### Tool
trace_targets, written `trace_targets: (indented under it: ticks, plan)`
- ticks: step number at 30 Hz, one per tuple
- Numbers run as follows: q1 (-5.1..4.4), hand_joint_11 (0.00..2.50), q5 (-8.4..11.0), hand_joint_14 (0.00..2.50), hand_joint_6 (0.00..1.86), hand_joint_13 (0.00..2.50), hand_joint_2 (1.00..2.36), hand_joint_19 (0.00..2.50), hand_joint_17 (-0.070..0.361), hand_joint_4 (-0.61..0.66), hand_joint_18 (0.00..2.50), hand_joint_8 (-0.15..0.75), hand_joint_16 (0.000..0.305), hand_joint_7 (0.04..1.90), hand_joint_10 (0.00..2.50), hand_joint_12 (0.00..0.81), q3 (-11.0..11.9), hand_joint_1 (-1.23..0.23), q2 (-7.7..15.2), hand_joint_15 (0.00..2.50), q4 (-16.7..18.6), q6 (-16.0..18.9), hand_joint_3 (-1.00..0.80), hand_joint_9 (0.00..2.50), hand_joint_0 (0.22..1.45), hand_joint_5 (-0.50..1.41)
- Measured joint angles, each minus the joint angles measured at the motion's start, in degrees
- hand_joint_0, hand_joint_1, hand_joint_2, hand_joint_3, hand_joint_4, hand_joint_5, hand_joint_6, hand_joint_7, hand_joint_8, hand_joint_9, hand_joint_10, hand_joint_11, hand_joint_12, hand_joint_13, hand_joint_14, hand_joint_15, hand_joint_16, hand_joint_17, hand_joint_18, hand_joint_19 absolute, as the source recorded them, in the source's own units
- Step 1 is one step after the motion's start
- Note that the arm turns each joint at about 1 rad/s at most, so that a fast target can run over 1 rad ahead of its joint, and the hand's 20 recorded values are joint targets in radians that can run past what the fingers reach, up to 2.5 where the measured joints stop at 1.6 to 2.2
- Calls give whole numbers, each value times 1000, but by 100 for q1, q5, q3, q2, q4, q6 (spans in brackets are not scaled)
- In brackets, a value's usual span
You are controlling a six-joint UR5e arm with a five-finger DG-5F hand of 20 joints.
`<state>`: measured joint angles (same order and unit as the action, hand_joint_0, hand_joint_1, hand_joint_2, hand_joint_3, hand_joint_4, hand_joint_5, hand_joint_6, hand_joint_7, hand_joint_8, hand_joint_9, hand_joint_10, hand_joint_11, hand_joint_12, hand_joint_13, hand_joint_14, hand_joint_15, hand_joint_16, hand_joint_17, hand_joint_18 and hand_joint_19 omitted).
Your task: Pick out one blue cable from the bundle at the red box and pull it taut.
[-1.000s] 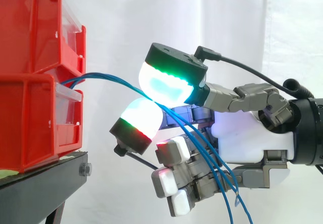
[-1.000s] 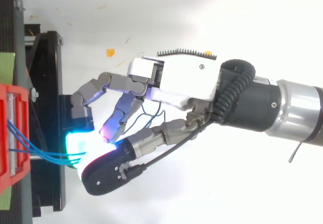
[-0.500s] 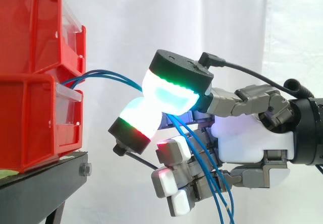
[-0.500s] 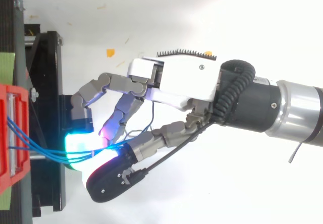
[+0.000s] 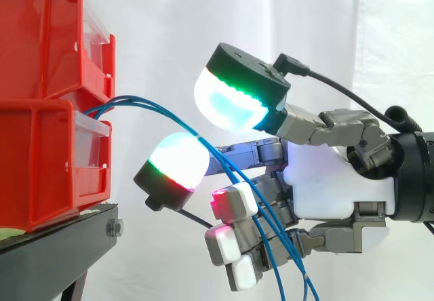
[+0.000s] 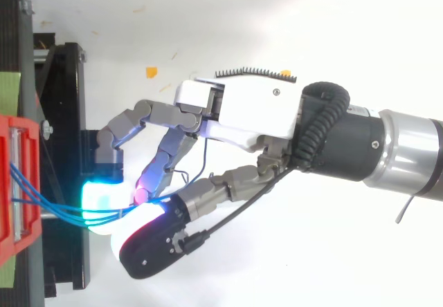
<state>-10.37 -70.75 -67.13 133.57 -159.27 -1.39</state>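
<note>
Several thin blue cables [image 5: 146, 104] come out of the gap between the two stacked red boxes [image 5: 41, 158] and run right, then sag down past my hand [image 5: 332, 186]. They pass through the gap between a green-edged upper fingertip [image 5: 230, 101] and a red-edged lower fingertip [image 5: 176, 162], which stand apart. The bundle rests on top of the lower pad without being pinched. The other fingers curl below, and the cables hang down in front of them. From above, the cables [image 6: 55, 210] stretch from the red box [image 6: 8, 217] to the glowing pads.
The red boxes sit on a black stand [image 5: 54, 247] at the left, in front of a white curtain. From above, the stand's black frame [image 6: 66, 113] lies just left of my fingertips.
The two glowing pads, pressed together on the cables a second ago, have spread apart. The upper one rose and the lower one dropped left. The cables now lie loose between them.
</note>
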Motion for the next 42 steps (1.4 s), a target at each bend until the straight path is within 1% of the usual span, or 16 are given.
trace_targets:
  ticks: [3,5,9,16,18,20,23,25,27,28,32,36,38,39,41,42]
  plan:
    - [1,861,0,26,881,1013,1000,695,116,39,844,296,51,890,33,370,2,-557,-2,670,0,4,-500,1219,574,-99]
    - [0,859,0,27,890,1009,1001,702,114,10,835,296,51,902,34,370,4,-593,-1,664,1,6,-479,1221,600,-94]
    - [0,873,0,26,902,1012,1016,704,114,17,838,300,51,942,33,373,5,-678,-4,666,1,7,-307,1227,602,-90]
    - [1,883,0,25,914,1024,1019,688,118,26,865,316,52,968,33,381,7,-776,-4,667,1,7,-193,1229,609,-89]
    - [0,885,0,26,926,1018,1022,685,116,18,859,308,52,968,32,378,8,-826,-5,667,1,7,-166,1212,641,-96]
    - [1,882,0,25,929,1020,1023,684,116,14,861,306,51,969,32,375,13,-831,-5,672,1,7,-160,1210,648,-98]
    - [0,878,0,27,935,1020,1022,682,116,21,865,304,52,933,33,376,14,-831,-6,667,1,6,-195,1207,658,-101]
    - [0,878,0,27,934,1019,1017,682,116,42,867,302,52,896,34,375,14,-819,-6,667,1,3,-291,1206,650,-103]
    - [0,872,0,27,929,1021,1002,696,116,53,865,301,51,856,35,375,14,-763,-6,663,-1,1,-478,1207,613,-101]
    - [0,870,0,27,928,1021,1000,696,116,56,866,299,52,850,34,374,14,-745,-5,658,-3,0,-498,1208,608,-101]
    - [0,851,0,26,897,1031,1000,685,126,80,882,316,56,870,34,397,15,-641,-4,657,-4,-2,-500,1213,507,-98]
    - [0,839,3,24,887,1047,1000,669,136,96,899,327,60,854,29,414,15,-625,-2,654,-2,-2,-500,1224,461,-97]
    - [-1,836,6,23,886,1039,1000,672,130,93,884,324,58,865,31,405,15,-693,0,649,0,-2,-500,1218,483,-99]
    - [-2,849,6,24,885,1024,1000,693,121,79,851,308,54,887,33,384,15,-720,1,667,0,-2,-500,1213,546,-101]
    - [-2,864,8,25,891,1020,1001,701,116,55,845,301,51,932,33,372,16,-717,1,669,0,-4,-485,1215,601,-96]
    - [-2,861,8,26,904,1022,1011,702,116,32,847,300,52,930,35,374,16,-719,1,665,0,-4,-384,1224,609,-92]
